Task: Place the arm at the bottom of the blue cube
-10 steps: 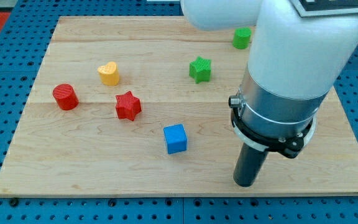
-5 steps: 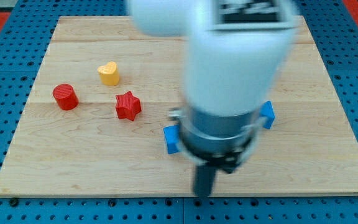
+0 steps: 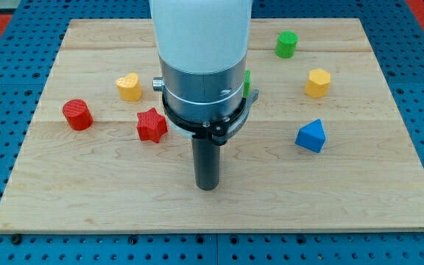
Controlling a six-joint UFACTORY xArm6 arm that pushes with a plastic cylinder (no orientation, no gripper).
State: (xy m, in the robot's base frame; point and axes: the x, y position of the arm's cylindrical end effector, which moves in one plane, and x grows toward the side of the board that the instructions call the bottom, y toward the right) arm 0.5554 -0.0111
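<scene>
My dark rod comes down near the middle of the wooden board (image 3: 87, 199), and my tip (image 3: 207, 187) rests on it. The blue cube does not show: the rod stands over the spot where it lay in the earlier frames, so my tip sits just toward the view's bottom of that spot. The red star (image 3: 152, 124) lies up and to the left of my tip. The arm's white and grey body covers the board's upper middle.
A red cylinder (image 3: 77, 115) and a yellow heart (image 3: 129, 87) lie at the left. A green cylinder (image 3: 287, 44), a yellow hexagon (image 3: 318, 82) and a blue pyramid-like block (image 3: 311, 136) lie at the right. A sliver of the green star (image 3: 247, 79) shows beside the arm.
The arm has swept from the view's right to the middle. My tip now stands in front of the blue cube's spot and hides it. The right-hand blocks are uncovered.
</scene>
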